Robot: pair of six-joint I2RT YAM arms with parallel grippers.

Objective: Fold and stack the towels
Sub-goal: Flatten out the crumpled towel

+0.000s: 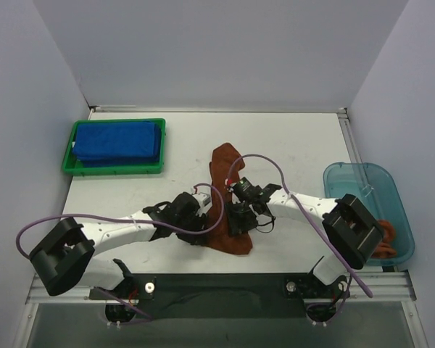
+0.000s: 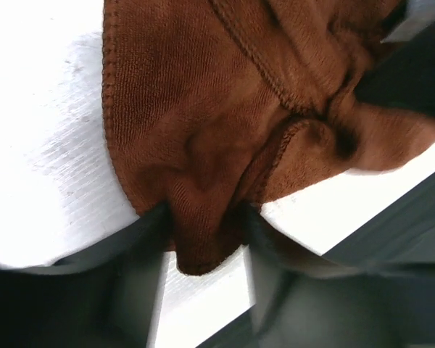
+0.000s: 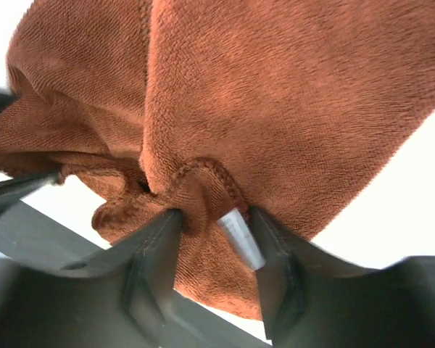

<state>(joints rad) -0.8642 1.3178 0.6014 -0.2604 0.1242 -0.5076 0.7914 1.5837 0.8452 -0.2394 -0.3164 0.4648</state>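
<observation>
Rust-brown towel [image 1: 221,167] lies crumpled, long axis near-to-far.

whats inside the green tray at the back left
Folded royal blue towels fill the green tray, apparently stacked. How many there are cannot be told from above, and they cover the tray's floor.

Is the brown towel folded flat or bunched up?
Bunched: the brown towel lies crumpled, folds pinched by the left gripper and right gripper.
</observation>
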